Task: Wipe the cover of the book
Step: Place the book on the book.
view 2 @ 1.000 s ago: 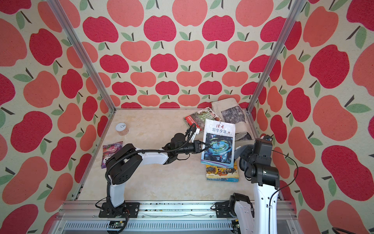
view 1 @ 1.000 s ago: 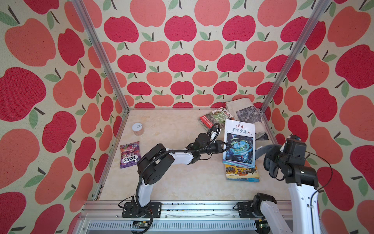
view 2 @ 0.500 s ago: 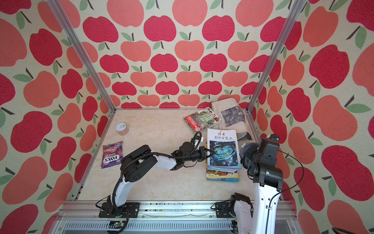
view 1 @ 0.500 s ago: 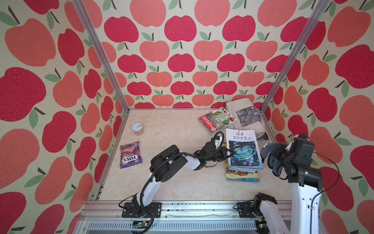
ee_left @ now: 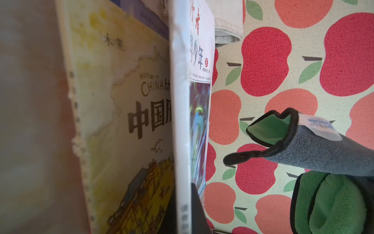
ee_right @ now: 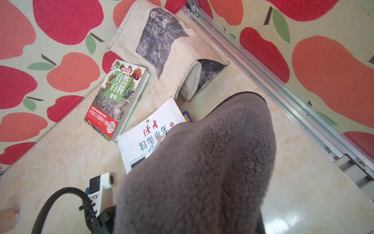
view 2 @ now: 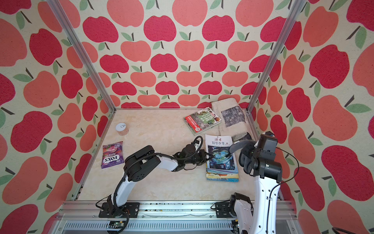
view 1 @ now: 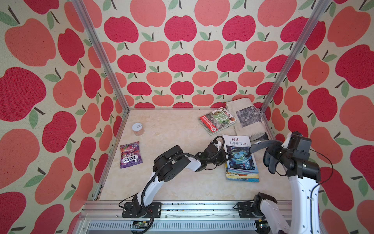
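Note:
The book (view 1: 238, 155) has a white cover with a blue picture and is held up over another book at the right of the table; it shows in both top views (view 2: 220, 160). My left gripper (view 1: 226, 157) is shut on its left edge, with one jaw on each side of the spine in the left wrist view (ee_left: 183, 214). My right gripper (view 1: 272, 160) is shut on a grey and green cloth (view 1: 261, 144) that wraps and hides its fingers. The cloth's tip (ee_left: 232, 161) hangs just above the cover's right side, a little apart from it. In the right wrist view the cloth (ee_right: 202, 162) covers most of the book (ee_right: 141, 139).
A yellow History of China book (view 1: 241, 177) lies under the held one. Behind it are a green nature book (view 1: 217, 120) and a folded canvas bag (view 1: 245, 115) in the back right corner. A small round can (view 1: 138, 128) and a purple candy bag (view 1: 130, 155) sit at the left.
The book stood tilted up in my left gripper a second ago; it is now held lower over the stack. My right arm has brought the cloth in over the cover's right side.

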You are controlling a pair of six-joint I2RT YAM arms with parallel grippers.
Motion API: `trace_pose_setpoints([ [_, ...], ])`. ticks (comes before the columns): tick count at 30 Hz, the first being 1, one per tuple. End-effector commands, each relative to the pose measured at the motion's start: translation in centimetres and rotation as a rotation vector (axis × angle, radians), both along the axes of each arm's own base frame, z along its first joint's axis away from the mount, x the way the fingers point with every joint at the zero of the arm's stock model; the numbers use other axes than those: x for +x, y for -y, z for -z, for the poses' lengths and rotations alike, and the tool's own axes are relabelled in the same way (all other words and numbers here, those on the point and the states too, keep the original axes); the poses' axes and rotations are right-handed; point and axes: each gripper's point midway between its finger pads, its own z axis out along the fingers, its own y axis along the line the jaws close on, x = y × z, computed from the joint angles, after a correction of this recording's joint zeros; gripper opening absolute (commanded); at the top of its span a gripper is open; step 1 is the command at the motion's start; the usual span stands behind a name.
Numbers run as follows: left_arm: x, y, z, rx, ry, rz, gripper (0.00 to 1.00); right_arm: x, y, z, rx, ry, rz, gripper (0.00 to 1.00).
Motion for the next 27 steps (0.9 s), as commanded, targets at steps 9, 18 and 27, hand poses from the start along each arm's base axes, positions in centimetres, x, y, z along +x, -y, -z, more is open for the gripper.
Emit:
trace_pose_setpoints([
  [9,-2.5,0.6,-1.3,0.013,0.027,0.091,0.0,2.1,-5.8,1.6,0.029,-0.018,-0.245,0.03],
  [18,-2.7,-0.8,-3.5,0.133,0.119,0.076,0.99,2.3,-7.5,4.0,0.005,-0.078,-0.321,0.03],
  [27,-1.2,-6.3,-5.1,0.341,0.22,0.038,0.99,1.0,-8.0,9.7,0.003,-0.198,-0.346,0.04],
])
